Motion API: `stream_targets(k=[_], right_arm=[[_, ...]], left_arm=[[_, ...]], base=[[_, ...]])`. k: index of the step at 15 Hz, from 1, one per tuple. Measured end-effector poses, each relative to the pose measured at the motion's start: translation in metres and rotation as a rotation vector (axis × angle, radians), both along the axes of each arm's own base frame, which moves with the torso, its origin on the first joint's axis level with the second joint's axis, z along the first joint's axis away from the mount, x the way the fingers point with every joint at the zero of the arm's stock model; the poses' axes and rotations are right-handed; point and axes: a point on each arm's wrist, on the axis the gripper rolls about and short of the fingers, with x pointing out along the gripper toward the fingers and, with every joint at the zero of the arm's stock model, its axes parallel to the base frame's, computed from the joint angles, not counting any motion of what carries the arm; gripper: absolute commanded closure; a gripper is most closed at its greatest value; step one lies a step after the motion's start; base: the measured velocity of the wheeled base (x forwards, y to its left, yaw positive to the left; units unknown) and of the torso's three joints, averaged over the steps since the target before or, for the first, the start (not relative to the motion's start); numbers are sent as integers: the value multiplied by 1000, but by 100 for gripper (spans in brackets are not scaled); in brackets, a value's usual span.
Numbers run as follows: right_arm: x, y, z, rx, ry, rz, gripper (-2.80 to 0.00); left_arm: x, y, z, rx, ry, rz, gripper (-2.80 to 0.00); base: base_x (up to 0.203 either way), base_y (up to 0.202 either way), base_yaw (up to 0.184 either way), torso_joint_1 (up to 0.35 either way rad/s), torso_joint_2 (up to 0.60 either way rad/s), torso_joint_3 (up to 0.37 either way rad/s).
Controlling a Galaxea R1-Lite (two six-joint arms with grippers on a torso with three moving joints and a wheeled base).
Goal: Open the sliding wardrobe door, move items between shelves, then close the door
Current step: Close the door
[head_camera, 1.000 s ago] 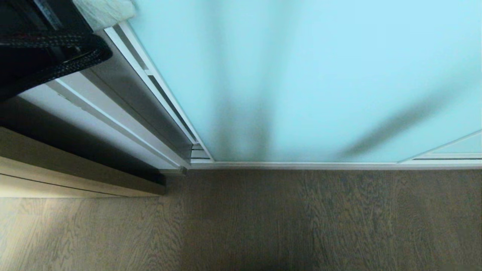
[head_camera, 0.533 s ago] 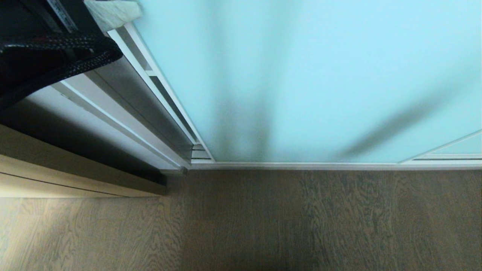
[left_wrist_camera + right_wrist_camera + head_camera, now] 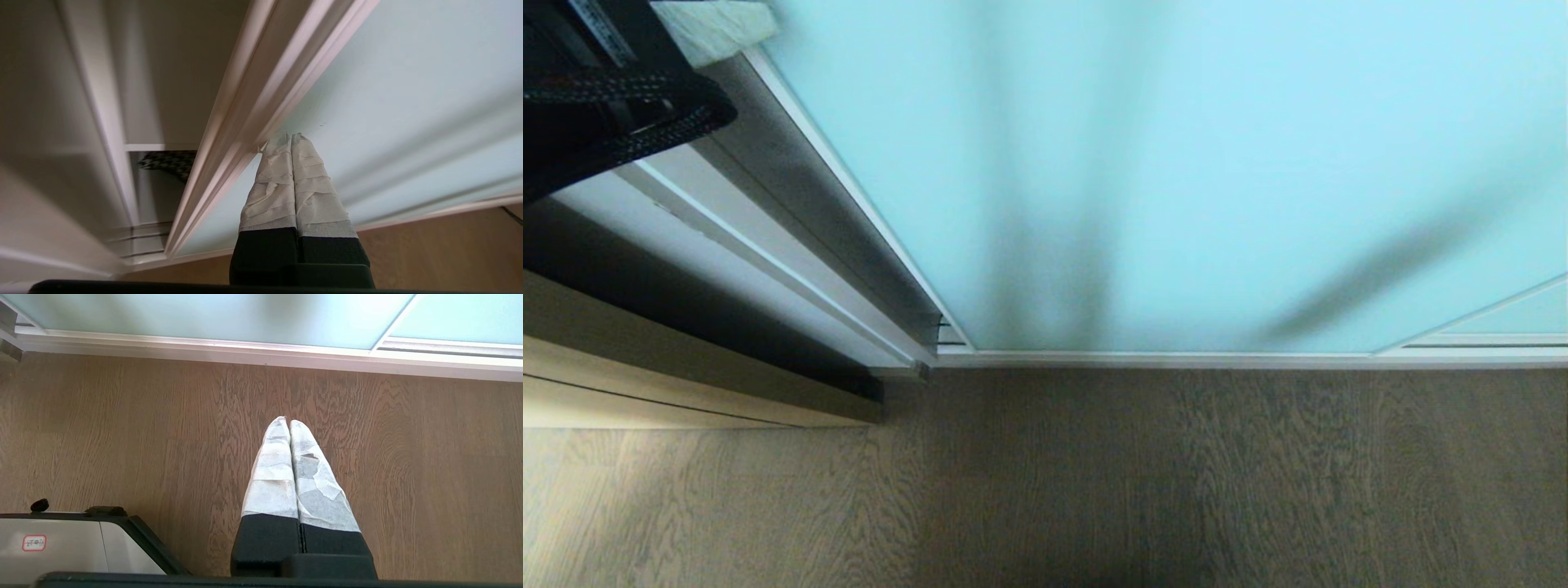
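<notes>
Left gripper, fingers pressed together and holding nothing, has its taped tips against the frosted glass of the sliding wardrobe door, right beside the door's vertical frame edge. In the head view the gripper's taped tip and black body show, at the top left corner.

Relation that governs the coming move: the door edge lies immediately to the robot's left of the fingertips, its long axis running floor to ceiling; the open gap and the white shelves lie beyond it. A patch of houndstooth cushion is visible under one shelf board. The left arm is plainly the nearer; pushing the panel leftward along the bottom track would, in my judgement, close the gap.

Right gripper, likewise closed and empty, hangs over the wood-grain floor, well apart from the door.

Change noted: against the earlier head view, the door's left edge sits further left, covering the inner rail slots that were exposed, and the gripper tip has shifted left with it.
</notes>
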Motion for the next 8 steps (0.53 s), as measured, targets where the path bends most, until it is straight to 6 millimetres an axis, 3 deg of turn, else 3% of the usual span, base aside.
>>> stream_targets(k=[8], right_arm=[[0, 0, 0, 0, 0, -1, 0]], left_arm=[[-13, 10, 1, -9, -34, 24, 0]], base=[[0, 0, 0, 0, 0, 0]])
